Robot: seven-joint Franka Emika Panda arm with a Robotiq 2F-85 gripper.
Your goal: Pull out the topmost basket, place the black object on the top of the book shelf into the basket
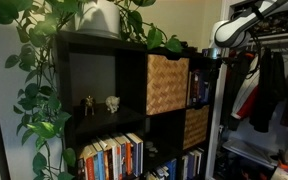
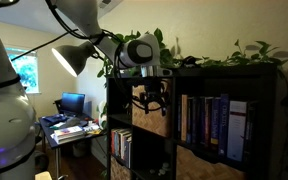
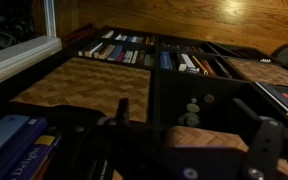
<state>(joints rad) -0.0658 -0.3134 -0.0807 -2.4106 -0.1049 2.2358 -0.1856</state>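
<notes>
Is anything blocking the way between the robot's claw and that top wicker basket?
Nothing visible does. The open gripper hangs in front of the basket, seated in the shelf, and nothing shows between them.

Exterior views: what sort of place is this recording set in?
Probably a home, perhaps a bedroom or study. There is a black book shelf with books and a wicker basket, a trailing houseplant on top, clothes hanging beside it, and a computer monitor.
</notes>
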